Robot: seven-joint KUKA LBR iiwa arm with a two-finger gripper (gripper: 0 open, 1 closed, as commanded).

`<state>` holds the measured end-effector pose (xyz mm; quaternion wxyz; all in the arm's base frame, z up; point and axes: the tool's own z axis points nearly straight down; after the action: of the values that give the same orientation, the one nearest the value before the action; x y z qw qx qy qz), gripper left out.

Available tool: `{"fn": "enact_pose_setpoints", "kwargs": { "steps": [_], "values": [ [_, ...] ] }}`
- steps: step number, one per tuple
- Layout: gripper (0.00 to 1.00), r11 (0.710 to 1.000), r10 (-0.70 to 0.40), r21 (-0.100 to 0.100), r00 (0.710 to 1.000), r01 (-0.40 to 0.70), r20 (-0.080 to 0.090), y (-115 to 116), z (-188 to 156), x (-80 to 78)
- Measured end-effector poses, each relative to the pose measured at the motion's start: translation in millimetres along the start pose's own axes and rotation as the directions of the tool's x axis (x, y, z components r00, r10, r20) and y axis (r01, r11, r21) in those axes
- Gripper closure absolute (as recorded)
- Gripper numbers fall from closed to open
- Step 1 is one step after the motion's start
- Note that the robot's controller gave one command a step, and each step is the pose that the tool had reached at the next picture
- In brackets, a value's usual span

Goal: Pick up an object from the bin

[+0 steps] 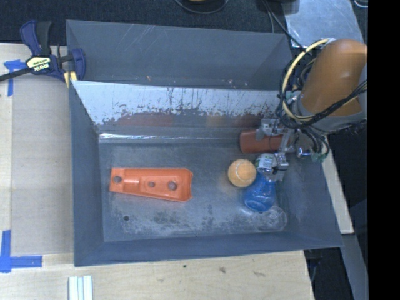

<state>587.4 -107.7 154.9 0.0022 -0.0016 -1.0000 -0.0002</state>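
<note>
The gripper is low at the right of the bin, at the upper end of a blue thing; whether it is apart or together I cannot tell. To grasp well, I think it should go straight down and stay off the ball just left. The blue thing is small, see-through and glossy, maybe slippery, and lies in the lower right of the frame.

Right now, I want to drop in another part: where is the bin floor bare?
Bare: the floor between the orange holed bar and the tan ball, and the strip behind the bar, left of the brown block. Crowded: the right end, where ball, block, blue piece and gripper bunch together.
</note>
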Motion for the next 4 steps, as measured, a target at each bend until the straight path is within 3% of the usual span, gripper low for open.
{"fn": "enact_pose_setpoints", "kwargs": {
  "steps": [1, 2, 3, 4],
  "values": [
    [0.00, 1.000, -0.003, 0.001, 1.000, 0.002, 0.009, 0, -5, -2.0],
    [0.00, 0.929, -0.371, 0.000, 0.929, 0.371, 0.005, 40, 67, -11.3],
    [1.00, 0.882, -0.471, 0.007, 0.882, 0.471, 0.010, 42, 85, 7.9],
    [1.00, 0.882, -0.472, 0.006, 0.882, 0.472, 0.010, 42, 85, 8.0]
  ]
}}
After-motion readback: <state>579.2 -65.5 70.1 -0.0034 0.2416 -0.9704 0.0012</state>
